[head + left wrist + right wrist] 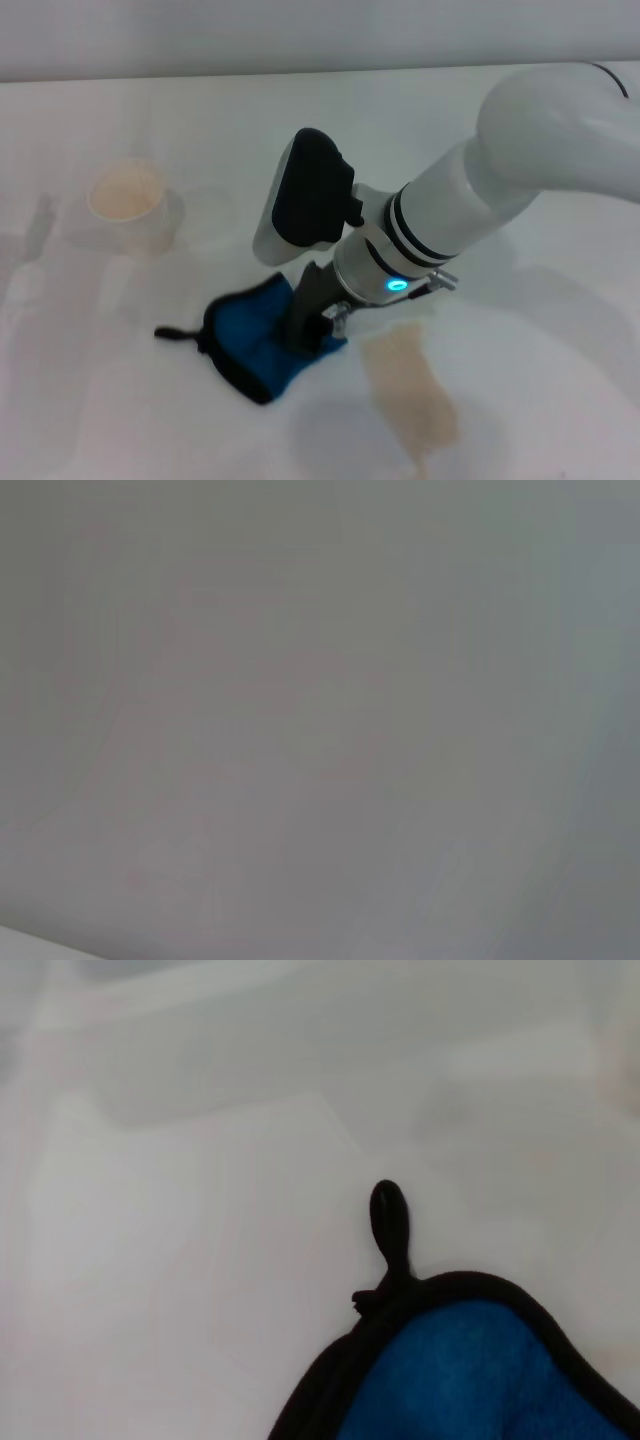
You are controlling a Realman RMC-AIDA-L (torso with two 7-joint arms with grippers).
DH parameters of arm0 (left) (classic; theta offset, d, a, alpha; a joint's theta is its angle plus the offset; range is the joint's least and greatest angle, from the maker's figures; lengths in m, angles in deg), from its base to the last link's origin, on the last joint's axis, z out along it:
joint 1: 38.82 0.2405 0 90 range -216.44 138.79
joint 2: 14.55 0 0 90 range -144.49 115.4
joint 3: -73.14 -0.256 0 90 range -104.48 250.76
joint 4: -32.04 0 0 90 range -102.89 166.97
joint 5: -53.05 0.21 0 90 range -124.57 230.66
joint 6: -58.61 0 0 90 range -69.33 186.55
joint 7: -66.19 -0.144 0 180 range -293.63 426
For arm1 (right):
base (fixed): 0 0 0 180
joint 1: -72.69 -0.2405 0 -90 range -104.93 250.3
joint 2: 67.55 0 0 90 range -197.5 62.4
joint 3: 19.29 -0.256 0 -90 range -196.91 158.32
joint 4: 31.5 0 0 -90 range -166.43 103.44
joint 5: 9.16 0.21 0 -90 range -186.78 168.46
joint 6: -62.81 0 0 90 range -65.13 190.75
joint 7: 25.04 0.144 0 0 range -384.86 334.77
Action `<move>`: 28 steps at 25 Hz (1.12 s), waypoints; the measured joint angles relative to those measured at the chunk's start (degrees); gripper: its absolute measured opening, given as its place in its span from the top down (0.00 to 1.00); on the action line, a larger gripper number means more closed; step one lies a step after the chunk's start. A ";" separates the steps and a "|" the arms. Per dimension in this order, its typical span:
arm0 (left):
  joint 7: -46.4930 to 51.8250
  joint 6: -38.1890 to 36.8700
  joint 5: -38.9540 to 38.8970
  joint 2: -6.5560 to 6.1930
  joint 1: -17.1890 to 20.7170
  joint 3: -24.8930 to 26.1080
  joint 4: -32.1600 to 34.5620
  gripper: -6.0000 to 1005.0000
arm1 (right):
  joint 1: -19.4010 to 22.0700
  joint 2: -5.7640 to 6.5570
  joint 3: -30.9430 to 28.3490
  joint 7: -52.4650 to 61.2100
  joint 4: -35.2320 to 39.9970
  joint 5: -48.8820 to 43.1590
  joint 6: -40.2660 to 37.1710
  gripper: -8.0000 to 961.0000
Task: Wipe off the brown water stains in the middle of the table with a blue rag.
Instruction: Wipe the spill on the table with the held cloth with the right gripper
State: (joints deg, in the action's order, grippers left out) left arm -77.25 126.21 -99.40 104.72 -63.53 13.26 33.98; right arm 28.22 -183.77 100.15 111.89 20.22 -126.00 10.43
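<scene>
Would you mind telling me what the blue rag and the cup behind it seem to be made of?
The blue rag looks like soft, fuzzy cloth, matte, with a black stitched edge and loop tab; it bunches under the right gripper. The cup looks like cream paper, dull and thin-walled, though plastic cannot be ruled out.

The right arm is a thick, glossy white tube with a rounded elbow at about two o'clock in the head view. Two thin black rings band its wrist, and below them a silver-grey collar carries a small glowing cyan ring light (bright against the metal). A white block with a black rubbery cap sits at the wrist's ten o'clock side. The right gripper is dark grey, with small screws beside it.
</scene>
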 joint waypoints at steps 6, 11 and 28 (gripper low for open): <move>-0.06 -0.02 0.06 0.00 -0.04 -0.06 0.00 0.12 | 0.92 0.03 0.99 -0.01 -1.04 -0.52 9.27 0.94; -0.08 -0.03 0.06 0.00 0.06 -0.06 0.00 0.12 | 1.71 0.08 0.76 0.00 -2.99 -0.82 16.21 0.94; -0.08 -0.02 0.04 0.00 0.05 -0.71 -0.01 0.12 | 1.28 0.22 -0.06 -0.03 -2.49 -0.36 9.89 0.94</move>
State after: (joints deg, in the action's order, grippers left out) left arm -77.34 126.20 -99.36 104.72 -63.48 12.55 33.97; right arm 29.51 -183.55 100.09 111.86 17.73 -126.35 20.32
